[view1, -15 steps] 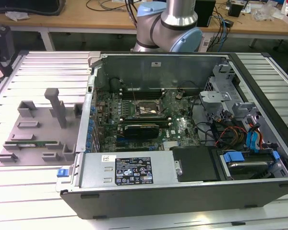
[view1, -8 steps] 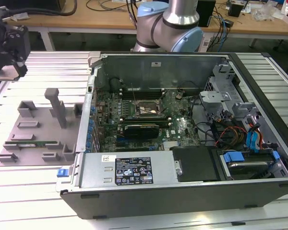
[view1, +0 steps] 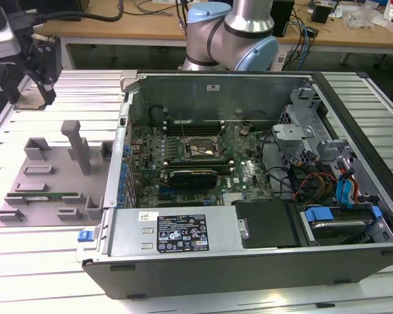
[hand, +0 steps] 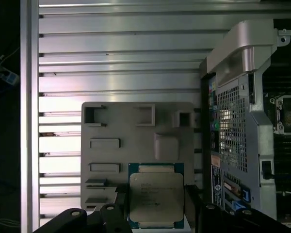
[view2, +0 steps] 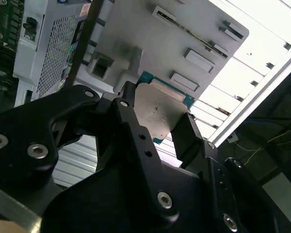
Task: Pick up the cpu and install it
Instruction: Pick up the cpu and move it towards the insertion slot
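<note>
The cpu (hand: 155, 196), a flat square chip with a silver-grey top and a blue-green edge, sits between the two black fingers of my gripper (hand: 155, 206), which is shut on it. In the second wrist view the cpu (view2: 157, 109) hangs above the grey fixture plate (view2: 184, 63), with a finger (view2: 128, 104) on each side. In the exterior view my gripper (view1: 44, 91) is high at the far left, over the far end of the fixture plate (view1: 49, 173). The dark metal-framed socket (view1: 198, 149) lies open on the motherboard inside the computer case.
The open computer case (view1: 249, 261) lies on its side on the slatted aluminium table (view1: 26, 261), with cables, a power supply and blue drive clips inside. A green memory stick (view1: 42, 194) rests on the fixture plate. The case's side wall (hand: 237, 121) stands between the plate and the socket.
</note>
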Available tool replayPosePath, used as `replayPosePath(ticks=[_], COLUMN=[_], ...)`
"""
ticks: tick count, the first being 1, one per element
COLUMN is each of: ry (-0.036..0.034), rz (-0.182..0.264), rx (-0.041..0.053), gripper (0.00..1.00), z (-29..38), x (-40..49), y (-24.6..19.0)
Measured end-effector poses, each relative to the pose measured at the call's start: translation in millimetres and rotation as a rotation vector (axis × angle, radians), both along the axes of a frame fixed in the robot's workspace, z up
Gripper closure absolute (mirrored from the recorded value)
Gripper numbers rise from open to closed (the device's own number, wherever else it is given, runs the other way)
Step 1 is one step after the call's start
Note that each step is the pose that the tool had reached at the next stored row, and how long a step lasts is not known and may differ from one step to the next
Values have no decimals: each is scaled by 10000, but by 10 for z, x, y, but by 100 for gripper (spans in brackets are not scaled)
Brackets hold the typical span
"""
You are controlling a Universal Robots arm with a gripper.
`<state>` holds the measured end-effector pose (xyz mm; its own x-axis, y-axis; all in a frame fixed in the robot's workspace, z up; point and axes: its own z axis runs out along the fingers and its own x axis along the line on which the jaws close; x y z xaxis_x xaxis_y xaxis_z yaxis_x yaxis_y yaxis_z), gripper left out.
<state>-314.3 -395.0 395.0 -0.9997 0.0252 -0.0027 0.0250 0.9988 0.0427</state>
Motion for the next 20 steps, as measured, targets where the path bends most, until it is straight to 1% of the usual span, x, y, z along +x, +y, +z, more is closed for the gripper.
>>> replayPosePath(ticks=[4,6,8,9,11,12,13,16,20], ry=[0,0,1,0,0,0,0,0,0], rz=[-1,1,-1,-1,0,0,-1,-1,-1], rx=[1,0,0,0,0,0,0,0,0], gripper=[45,45,45,45,45,45,45,45,45], z=[0,0,0,0,0,0,0,0,0], x=[236,291,366,423,495,567,610,693,824], y=[0,0,0,0,0,0,0,0,0])
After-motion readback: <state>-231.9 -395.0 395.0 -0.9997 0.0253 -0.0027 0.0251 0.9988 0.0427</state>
